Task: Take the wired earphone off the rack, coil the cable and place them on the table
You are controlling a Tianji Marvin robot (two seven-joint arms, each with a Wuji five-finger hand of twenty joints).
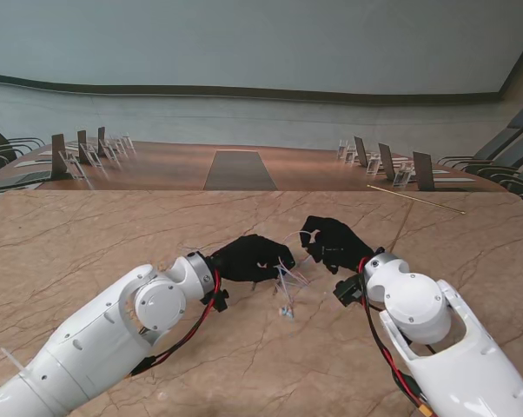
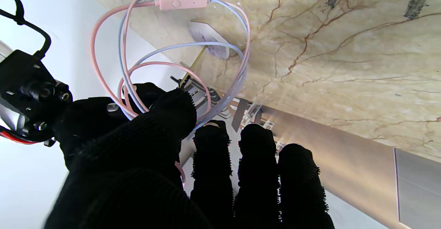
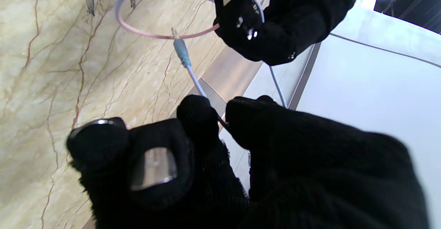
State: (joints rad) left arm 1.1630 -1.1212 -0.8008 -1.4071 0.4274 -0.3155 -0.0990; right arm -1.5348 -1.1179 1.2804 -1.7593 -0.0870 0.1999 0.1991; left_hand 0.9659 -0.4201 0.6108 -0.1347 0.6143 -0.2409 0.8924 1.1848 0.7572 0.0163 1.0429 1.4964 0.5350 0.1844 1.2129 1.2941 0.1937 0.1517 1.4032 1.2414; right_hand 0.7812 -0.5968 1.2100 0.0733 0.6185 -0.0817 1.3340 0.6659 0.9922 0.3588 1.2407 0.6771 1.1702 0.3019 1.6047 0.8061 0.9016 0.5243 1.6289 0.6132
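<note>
My left robot hand [image 1: 253, 258] pinches the light, limp earphone cable [image 2: 137, 60] loops at frame centre; my right robot hand [image 1: 335, 243] grips near its stiffer plug [image 3: 181, 51].

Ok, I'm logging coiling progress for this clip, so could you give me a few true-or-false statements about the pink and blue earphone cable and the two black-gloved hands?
1. The pink and blue earphone cable hangs in several loops from the black-gloved left hand. True.
2. The black-gloved right hand is open and touches nothing. False: it pinches the cable just behind the blue audio plug.
3. The pink inline remote shows in the left wrist view. True.
4. The coiled cable lies flat on the beige marble table, let go by both hands. False: both hands hold it.
5. The earphone is on a rack. False: it is held in the hands, off the rack.
</note>
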